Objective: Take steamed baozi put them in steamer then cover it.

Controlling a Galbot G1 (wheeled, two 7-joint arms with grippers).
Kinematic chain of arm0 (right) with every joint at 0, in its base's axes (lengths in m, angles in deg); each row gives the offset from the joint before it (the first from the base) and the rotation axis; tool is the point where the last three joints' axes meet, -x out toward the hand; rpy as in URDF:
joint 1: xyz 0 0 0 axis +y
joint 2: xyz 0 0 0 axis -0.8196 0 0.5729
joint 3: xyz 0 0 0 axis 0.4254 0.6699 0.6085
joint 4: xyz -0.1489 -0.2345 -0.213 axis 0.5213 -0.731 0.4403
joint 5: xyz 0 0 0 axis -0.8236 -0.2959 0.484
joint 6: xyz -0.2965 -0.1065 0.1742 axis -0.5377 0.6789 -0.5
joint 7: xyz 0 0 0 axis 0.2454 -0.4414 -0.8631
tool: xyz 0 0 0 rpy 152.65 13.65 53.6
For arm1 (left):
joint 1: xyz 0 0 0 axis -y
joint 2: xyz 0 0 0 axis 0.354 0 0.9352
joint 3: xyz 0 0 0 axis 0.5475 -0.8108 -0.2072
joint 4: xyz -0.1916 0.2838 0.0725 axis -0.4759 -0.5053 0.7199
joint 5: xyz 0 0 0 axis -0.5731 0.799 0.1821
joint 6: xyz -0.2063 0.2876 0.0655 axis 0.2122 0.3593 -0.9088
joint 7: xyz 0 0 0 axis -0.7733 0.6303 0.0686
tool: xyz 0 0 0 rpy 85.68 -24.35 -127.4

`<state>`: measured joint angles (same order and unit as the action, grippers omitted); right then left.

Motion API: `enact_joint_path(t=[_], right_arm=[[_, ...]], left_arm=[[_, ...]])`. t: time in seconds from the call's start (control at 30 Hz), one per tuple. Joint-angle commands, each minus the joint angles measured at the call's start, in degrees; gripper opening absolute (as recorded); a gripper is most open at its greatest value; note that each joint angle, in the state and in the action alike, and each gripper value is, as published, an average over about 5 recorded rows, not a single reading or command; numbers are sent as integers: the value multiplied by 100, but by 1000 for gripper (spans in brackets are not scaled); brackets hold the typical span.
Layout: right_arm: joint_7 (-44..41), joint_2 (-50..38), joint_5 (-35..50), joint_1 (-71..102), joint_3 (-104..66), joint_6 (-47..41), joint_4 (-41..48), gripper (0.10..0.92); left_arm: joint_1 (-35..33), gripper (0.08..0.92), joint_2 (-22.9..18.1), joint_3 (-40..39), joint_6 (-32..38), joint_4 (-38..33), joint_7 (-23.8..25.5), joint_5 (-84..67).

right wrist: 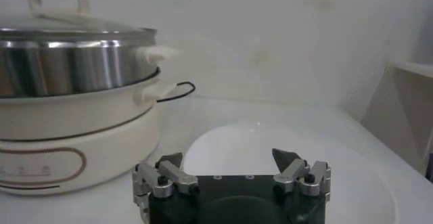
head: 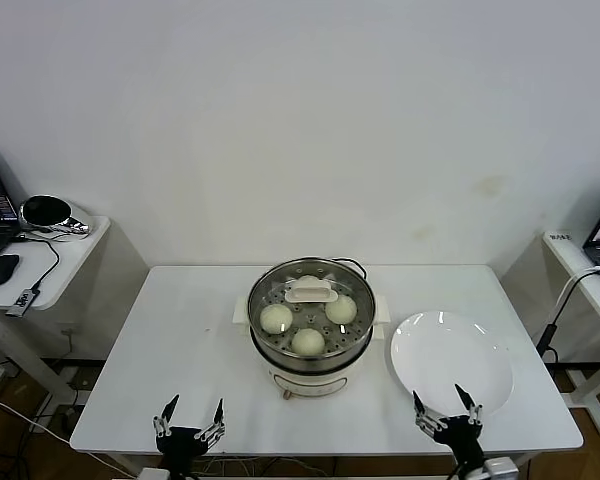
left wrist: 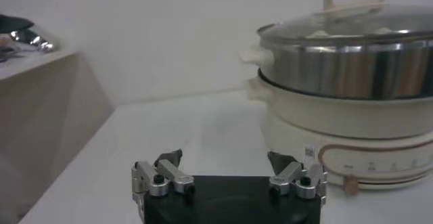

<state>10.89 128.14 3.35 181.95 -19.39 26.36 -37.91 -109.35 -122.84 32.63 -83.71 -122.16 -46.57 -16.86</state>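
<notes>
The steamer (head: 270, 368) stands at the middle of the white table, a shiny steel pot on a cream base, with a glass lid (head: 310, 292) and its white handle on top. Through the lid I see three baozi (head: 276, 318) (head: 341, 309) (head: 308, 342); a fourth is partly hidden under the handle. My left gripper (head: 191, 408) hovers open and empty at the table's front left. My right gripper (head: 446, 401) is open and empty at the front right, over the near rim of the plate. The steamer (left wrist: 352, 110) (right wrist: 67, 124) shows covered in both wrist views.
An empty white round plate (head: 460, 345) lies right of the steamer. A black cord (head: 352, 264) runs from behind the pot. Side tables stand left (head: 50, 255) and right (head: 590, 275) of the main table, the left one carrying a metal bowl and a mouse.
</notes>
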Motion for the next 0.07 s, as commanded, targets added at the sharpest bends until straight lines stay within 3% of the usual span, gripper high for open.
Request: enact_joint_path(t=[0.03,0.07], right_arm=[[34,17,-92,30,144,-93,-118,823],[29,27,-90,26,148,-80,-105,823]], left_arm=[[-105,823,-96,66,13,-148,10,-39],[-98,823,-108,71,8,-151,8,-39]])
